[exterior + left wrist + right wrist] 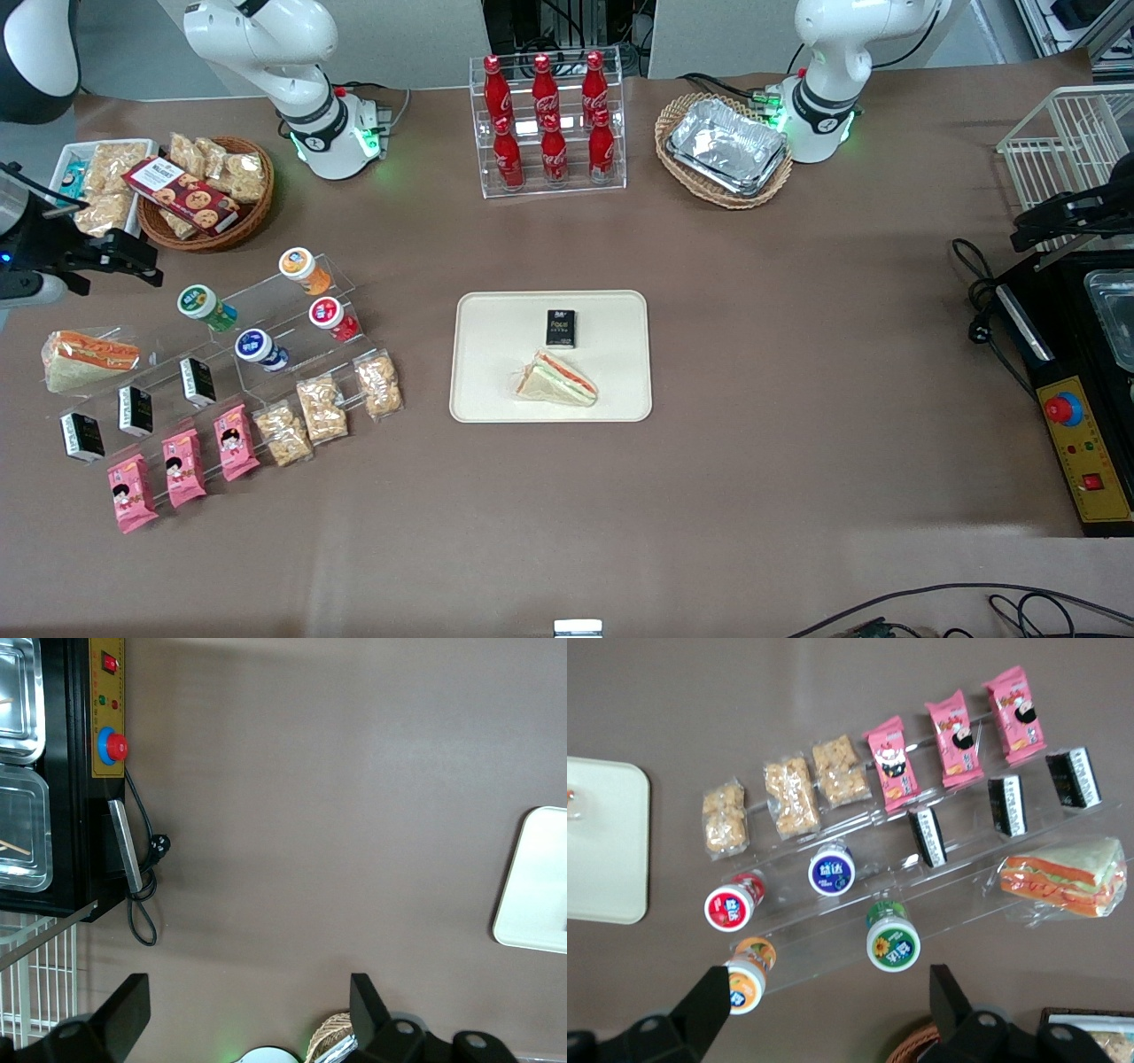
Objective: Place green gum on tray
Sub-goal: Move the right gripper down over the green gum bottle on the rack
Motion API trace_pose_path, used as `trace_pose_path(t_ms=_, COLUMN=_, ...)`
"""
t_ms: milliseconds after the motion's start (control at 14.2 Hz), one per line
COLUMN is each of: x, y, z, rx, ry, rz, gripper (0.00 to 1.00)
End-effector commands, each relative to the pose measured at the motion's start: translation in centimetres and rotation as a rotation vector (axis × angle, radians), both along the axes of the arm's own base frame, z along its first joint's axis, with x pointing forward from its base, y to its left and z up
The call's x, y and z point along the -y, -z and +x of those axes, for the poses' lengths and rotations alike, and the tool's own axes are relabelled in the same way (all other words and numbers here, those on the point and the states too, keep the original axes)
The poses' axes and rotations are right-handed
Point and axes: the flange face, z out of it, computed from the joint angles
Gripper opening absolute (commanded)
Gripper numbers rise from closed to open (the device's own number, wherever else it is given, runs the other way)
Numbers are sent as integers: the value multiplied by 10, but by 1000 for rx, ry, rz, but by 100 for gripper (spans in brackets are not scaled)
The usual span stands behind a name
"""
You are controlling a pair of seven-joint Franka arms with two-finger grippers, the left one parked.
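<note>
Brown table (797,354) bears tray (496,390); open end effector (824,1005) above green gum (892,941).

Six red cola bottles (549,120) stand in a clear rack. Foil trays (728,145) sit in a wicker basket (673,120). Orange (304,269), red (332,318) and blue-labelled bottles (260,348) rest on a clear stand. Three pink snack packets (182,467) lie nearest the front camera.
</note>
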Motion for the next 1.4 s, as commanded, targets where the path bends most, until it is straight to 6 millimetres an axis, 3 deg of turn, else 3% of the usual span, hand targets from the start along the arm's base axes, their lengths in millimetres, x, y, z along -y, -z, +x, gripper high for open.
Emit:
trace_pose_path(t_ms=0, x=-4, y=-1, z=-2, rx=-33, ry=2, rz=3, gripper=100)
trace_pose_path(t_ms=491, x=-2, y=-3, z=-1, rx=-19, ry=2, rz=42, gripper=100)
trace_pose_path(t_ms=702, x=4, y=-6, z=-29, rx=-18, ry=-37, rz=17, gripper=100)
trace_pose_path(t_ms=912, x=39, y=-5, z=-56, rx=4, ry=-62, rz=15, gripper=100)
trace_pose_path(t_ms=1123, x=48, y=10, z=-71, rx=24, ry=-59, rz=14, gripper=100)
trace_pose_path(t_ms=1333, x=47, y=52, z=-77, rx=43, ry=-61, rz=1, gripper=100)
